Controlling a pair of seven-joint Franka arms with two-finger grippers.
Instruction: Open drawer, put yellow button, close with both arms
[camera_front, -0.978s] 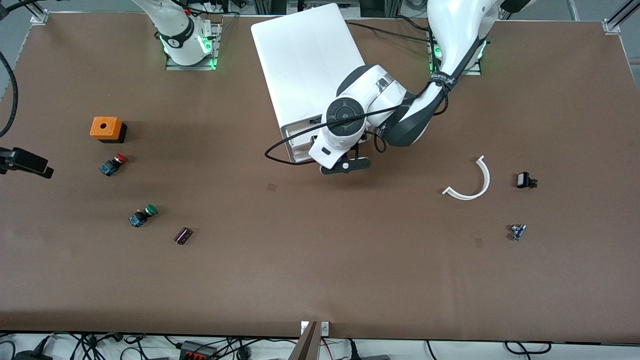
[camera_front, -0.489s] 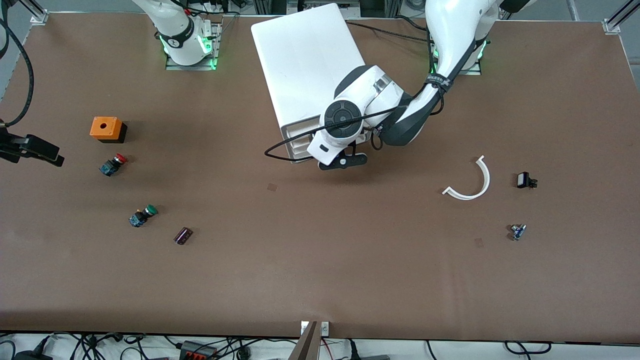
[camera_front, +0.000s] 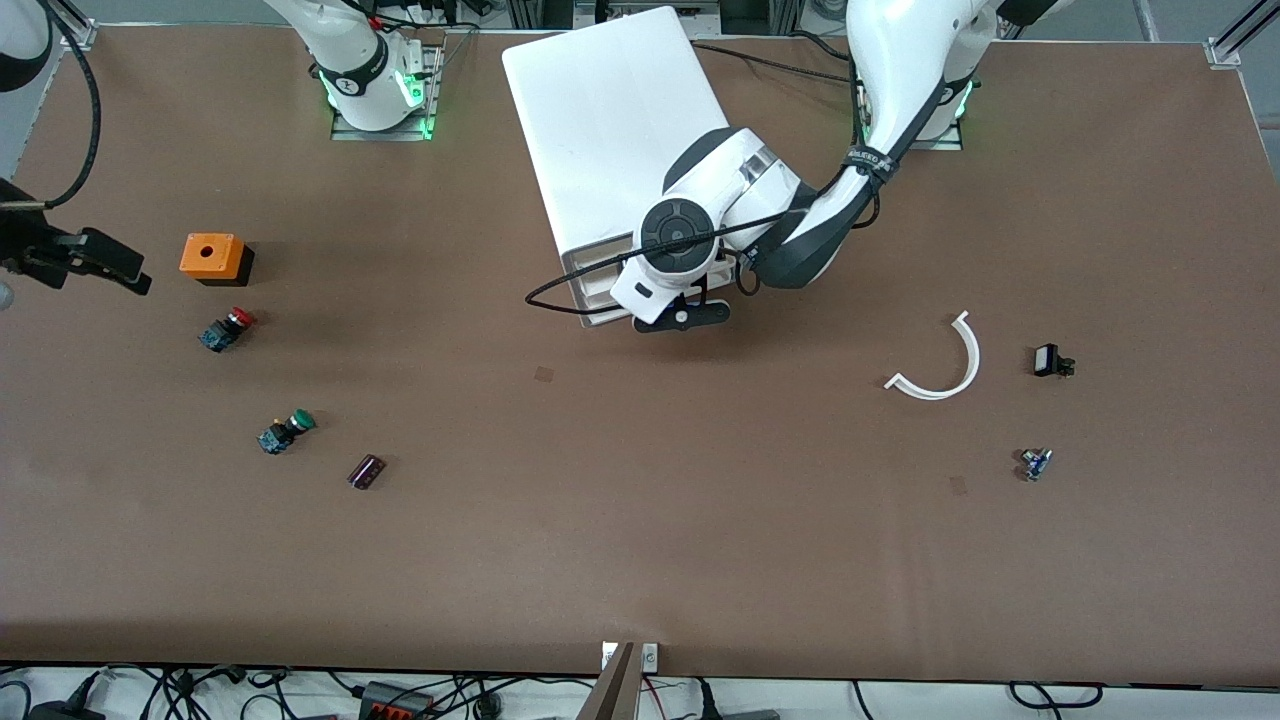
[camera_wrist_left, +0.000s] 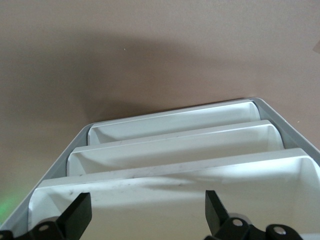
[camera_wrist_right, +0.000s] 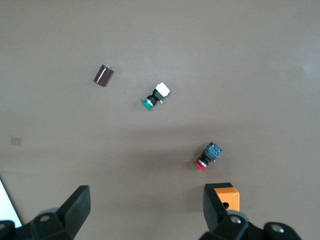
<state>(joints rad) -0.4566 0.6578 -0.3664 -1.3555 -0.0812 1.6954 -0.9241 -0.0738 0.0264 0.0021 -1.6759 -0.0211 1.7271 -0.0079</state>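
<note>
Front view has the left gripper hovering, fingers spread and holding nothing, right at the front of the white drawer cabinet. In the left wrist view the three drawer fronts run crosswise just ahead of it, none plainly pulled out and nothing showing inside. The right gripper hangs unclenched beside the orange box. I can spot no clearly yellow button, only red and green ones near the right arm.
</note>
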